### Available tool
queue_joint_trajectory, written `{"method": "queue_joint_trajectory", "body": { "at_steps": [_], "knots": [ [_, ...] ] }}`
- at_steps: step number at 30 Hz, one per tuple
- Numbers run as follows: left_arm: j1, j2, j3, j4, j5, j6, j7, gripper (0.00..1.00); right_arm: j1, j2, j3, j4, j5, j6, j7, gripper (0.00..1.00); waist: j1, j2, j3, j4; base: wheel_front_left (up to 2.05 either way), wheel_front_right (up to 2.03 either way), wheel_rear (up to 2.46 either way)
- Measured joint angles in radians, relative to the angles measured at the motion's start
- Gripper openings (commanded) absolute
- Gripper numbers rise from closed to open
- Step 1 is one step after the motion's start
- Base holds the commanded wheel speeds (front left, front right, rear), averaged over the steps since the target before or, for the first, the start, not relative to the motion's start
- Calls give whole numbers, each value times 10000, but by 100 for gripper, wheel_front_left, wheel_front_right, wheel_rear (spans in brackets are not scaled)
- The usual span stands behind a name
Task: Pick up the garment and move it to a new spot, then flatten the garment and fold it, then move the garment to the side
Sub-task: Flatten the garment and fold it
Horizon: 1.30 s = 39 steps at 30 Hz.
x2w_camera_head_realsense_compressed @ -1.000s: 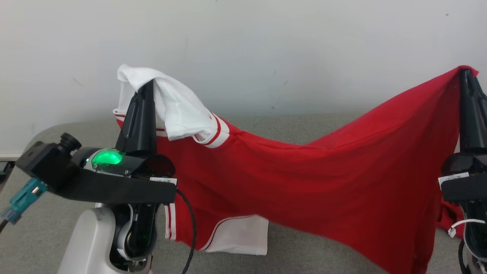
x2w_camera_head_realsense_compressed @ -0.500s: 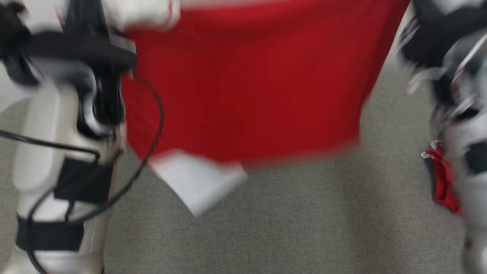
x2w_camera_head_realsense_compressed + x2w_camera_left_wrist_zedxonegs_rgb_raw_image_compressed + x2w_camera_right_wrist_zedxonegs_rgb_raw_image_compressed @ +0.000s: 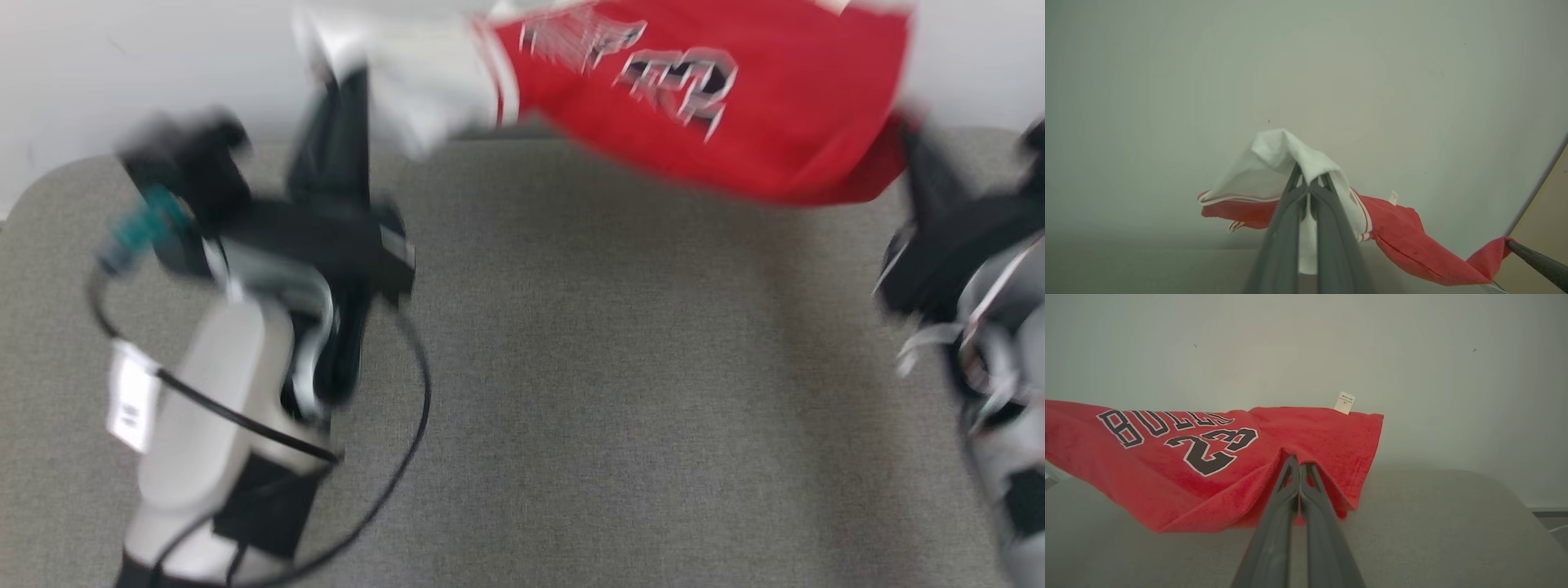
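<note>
While both arms are up, the shirt (image 3: 694,106) hangs stretched btwn them over the far edge of the table (image 3: 612,367), a grey cloth-covered top. The left gripper (image 3: 1309,179) sits above the table's far-left part. Its fingers are pinched together on the white sleeve (image 3: 1274,163), w/ cloth draped over the tips. The right gripper (image 3: 1298,461) is above the table's far-right corner, fingers pressed tight on a fold of the red cloth. Black-and-white lettering (image 3: 1180,433), "BULLS 23", shows on the red body and faces the table's near side. A small white tag (image 3: 1345,402) sticks up from the shirt's top edge, the edge farthest from the table. The shirt's lowest fold is close over the table; can't tell if it touches. Head view is blurred, esp. around both arms.
</note>
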Motion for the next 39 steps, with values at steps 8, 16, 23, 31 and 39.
{"method": "queue_joint_trajectory", "body": {
  "at_steps": [8,16,23,31,39],
  "knots": [
    [2566,612,-867,2646,230,-138,552,0,2094,963,832,1427,130,-46,639,0,0,0,623,-84,0,0,0],
    [2385,259,-543,3572,-92,-234,330,0,2344,777,416,2113,336,-36,608,0,-1,0,510,-292,0,0,0],
    [3184,290,-460,3712,-347,-447,151,0,3087,767,349,2251,345,-38,362,0,-3,0,-173,-203,0,0,0],
    [7922,748,-466,1030,-1369,-698,253,0,6293,715,240,792,504,-182,596,0,-3,-1,-1697,255,0,0,0],
    [9395,1546,-846,-945,-1335,-263,1396,0,7939,614,-31,-928,527,-614,1308,0,-2,0,-1643,266,0,0,0]
  ]
}}
